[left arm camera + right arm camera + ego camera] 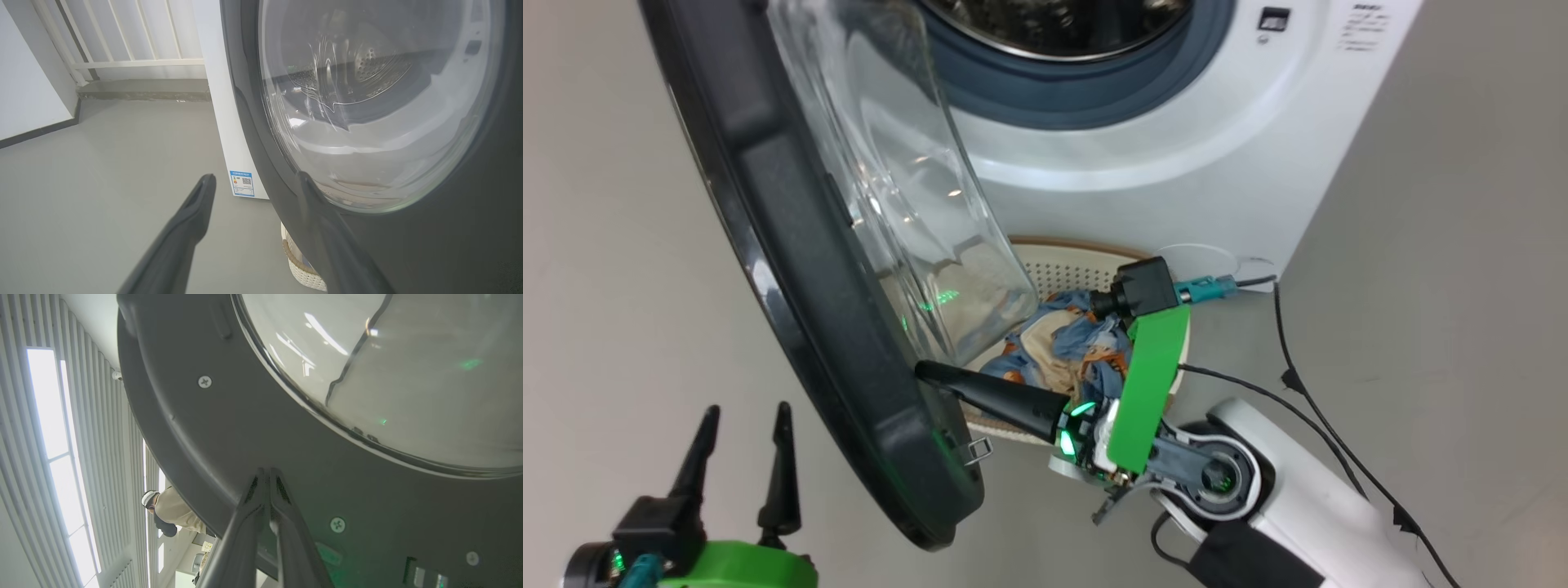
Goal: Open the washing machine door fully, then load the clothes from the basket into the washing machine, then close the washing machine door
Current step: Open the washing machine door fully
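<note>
Your right gripper (pixel 923 371) is clenched, both fingers pinched together with nothing between them. Its tip looks pressed against the inner face of the washing machine door (pixel 792 261), at lower centre of the head view. That door runs as a dark diagonal from upper left down to lower centre and stands well off the washing machine (pixel 1160 163) at the top of the frame. So I judge step one is in hand and close to done, though I can't tell whether the door is at full swing. Your left gripper (pixel 750 412) hangs released in the lower left corner, fingers spread and empty, on the door's outer side. The clothes (pixel 1066 343) lie heaped in the basket (pixel 1078 263), mid-frame, just below the machine's front. Loading isn't begun yet, and closing the door comes last.
</note>
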Controlling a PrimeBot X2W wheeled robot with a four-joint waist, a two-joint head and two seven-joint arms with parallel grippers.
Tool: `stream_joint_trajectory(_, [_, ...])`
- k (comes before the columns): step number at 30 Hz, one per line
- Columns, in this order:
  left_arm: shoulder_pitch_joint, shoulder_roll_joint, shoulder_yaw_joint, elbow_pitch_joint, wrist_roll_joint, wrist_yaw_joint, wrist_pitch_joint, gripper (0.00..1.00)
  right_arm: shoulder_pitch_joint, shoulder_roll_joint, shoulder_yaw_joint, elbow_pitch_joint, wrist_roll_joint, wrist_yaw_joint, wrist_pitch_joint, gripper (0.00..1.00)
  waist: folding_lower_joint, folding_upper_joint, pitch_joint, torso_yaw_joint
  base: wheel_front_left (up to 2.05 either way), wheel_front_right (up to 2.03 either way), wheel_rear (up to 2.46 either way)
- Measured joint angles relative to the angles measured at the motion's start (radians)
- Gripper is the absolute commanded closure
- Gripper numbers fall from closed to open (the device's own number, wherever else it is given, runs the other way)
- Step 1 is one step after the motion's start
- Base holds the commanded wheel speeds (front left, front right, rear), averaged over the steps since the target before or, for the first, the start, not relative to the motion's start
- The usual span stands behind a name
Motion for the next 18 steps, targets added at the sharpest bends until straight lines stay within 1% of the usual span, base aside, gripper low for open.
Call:
stream_joint_trajectory(3, [0.002, 0.0, 0.021, -0.002, -0.011, -0.001, 0.0, 0.0, 0.039, 0.001, -0.024, -0.037, -0.079, 0.0, -0.025, 0.0, 0.0, 0.0, -0.019, -0.017, 0.0, 0.0, 0.0])
stream_joint_trajectory(6, [0.019, 0.0, 0.036, -0.006, -0.012, -0.001, 0.0, 0.0, 0.09, -0.006, -0.059, -0.084, -0.16, 0.0, -0.099, 0.0, 0.0, 0.0, -0.046, -0.031, 0.0, 0.0, 0.0])
stream_joint_trajectory(9, [0.043, 0.0, 0.046, -0.01, -0.016, 0.009, 0.0, 0.0, 0.132, -0.042, -0.073, -0.122, -0.268, 0.0, -0.228, 0.0, 0.0, 0.0, -0.077, -0.045, 0.0, 0.0, 0.0])
stream_joint_trajectory(13, [0.067, 0.0, 0.051, -0.015, -0.016, 0.015, 0.0, 0.0, 0.163, -0.122, -0.04, -0.132, -0.41, 0.0, -0.44, 0.0, 0.0, 0.0, -0.113, -0.07, 0.0, 0.0, 0.0])
stream_joint_trajectory(16, [0.09, 0.001, 0.051, -0.016, -0.015, 0.022, 0.0, 0.0, 0.191, -0.178, -0.01, -0.108, -0.473, 0.0, -0.611, 0.0, 0.0, 0.0, -0.144, -0.089, 0.0, 0.0, 0.0])
stream_joint_trajectory(17, [0.101, 0.001, 0.051, -0.017, -0.015, 0.029, 0.0, 0.0, 0.201, -0.2, 0.0, -0.089, -0.508, 0.0, -0.656, 0.0, 0.0, 0.0, -0.156, -0.095, 0.0, 0.0, 0.0])
stream_joint_trajectory(18, [0.112, 0.001, 0.053, -0.017, -0.015, 0.033, 0.0, 0.0, 0.213, -0.22, 0.001, -0.07, -0.54, 0.0, -0.679, 0.0, 0.0, 0.0, -0.167, -0.102, 0.0, 0.0, 0.0])
